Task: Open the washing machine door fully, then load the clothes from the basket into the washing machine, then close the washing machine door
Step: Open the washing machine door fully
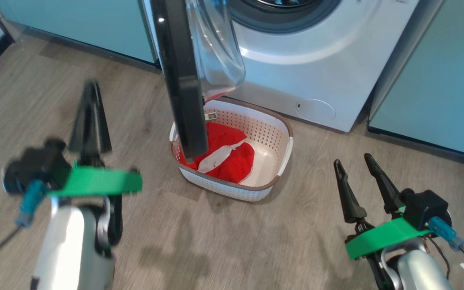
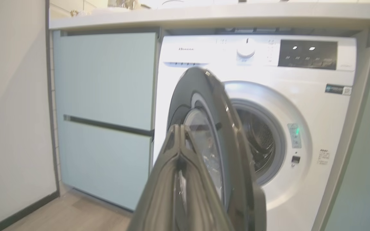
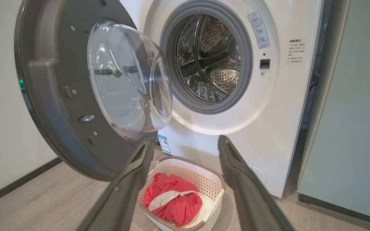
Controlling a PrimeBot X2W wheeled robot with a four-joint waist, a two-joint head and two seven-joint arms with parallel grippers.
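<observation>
Ahead of the left pincer (image 1: 92, 86) (pressed together, empty) the washing machine door (image 1: 183, 80) is hanging half-open, probably needing a wider push; right pincer (image 1: 353, 161) spread.

The drum opening (image 3: 210, 57) is seen unblocked beside the washing machine door (image 1: 185, 80), which is swung out over the left part of the basket (image 1: 286, 145). The clothes (image 1: 228, 159) are partly overhung by its lower rim. Free room is found at the basket's right side.
</observation>
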